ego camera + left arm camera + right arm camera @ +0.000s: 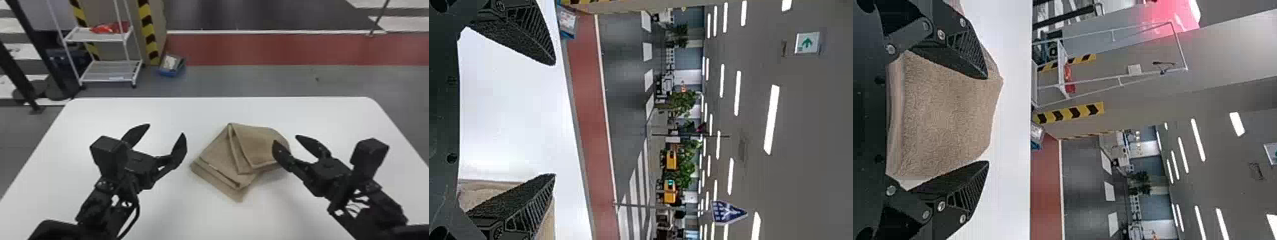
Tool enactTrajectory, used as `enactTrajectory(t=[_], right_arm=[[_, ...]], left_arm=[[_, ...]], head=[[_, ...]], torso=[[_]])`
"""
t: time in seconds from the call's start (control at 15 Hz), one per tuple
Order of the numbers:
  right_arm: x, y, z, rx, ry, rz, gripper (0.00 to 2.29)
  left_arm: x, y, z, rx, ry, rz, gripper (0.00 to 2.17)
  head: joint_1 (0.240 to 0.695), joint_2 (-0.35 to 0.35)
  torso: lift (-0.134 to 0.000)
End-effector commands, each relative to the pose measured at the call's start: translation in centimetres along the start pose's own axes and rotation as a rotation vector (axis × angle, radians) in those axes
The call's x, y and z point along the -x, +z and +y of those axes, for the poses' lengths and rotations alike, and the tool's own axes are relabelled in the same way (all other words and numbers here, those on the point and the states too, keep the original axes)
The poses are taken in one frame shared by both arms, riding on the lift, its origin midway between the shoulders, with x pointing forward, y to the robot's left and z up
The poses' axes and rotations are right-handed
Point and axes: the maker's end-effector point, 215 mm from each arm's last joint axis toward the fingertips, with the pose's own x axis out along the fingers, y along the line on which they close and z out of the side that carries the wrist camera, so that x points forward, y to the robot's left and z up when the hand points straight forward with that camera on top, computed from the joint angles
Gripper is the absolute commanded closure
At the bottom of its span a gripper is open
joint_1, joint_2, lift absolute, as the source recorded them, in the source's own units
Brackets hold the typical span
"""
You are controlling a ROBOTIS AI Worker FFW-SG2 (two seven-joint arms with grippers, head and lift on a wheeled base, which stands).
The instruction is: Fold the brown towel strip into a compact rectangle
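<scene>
the left gripper (166,129) sits above the left side of the one table (204,110), two fingers wide apart. one brown towel strip (218,159) lies folded at table centre. the right gripper (286,138) sits above the table, right of centre, two fingers apart; towel contact cannot be determined.

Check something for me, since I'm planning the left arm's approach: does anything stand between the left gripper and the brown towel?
Nothing visible does. In the head view, just a strip of white table lies between the open left gripper and the partly folded brown towel.
</scene>
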Motion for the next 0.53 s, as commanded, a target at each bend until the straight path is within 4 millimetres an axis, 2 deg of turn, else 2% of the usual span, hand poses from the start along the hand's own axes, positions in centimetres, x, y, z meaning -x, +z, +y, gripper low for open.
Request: enactTrajectory(t=[0.0, 0.13, 0.47], right_arm=[[0.7, -1.4, 2.9, 0.053, 0.092, 0.04, 0.54], [0.8, -2.9, 5.0, 0.125, 0.148, 0.083, 0.59], [-0.4, -6.0, 5.1, 0.247, 0.15, 0.2, 0.59]], left_arm=[[-1.0, -0.5, -0.2, 0.003, -0.007, 0.009, 0.09], [-1.2, -0.2, 0.0, 0.001, -0.004, 0.003, 0.09], [-1.0, -1.0, 0.7, 0.0, 0.009, 0.017, 0.09]], head=[[0.695, -0.007], [0.695, 0.005], [0.695, 0.048]], torso=[[-0.123], [-0.123], [-0.123]])
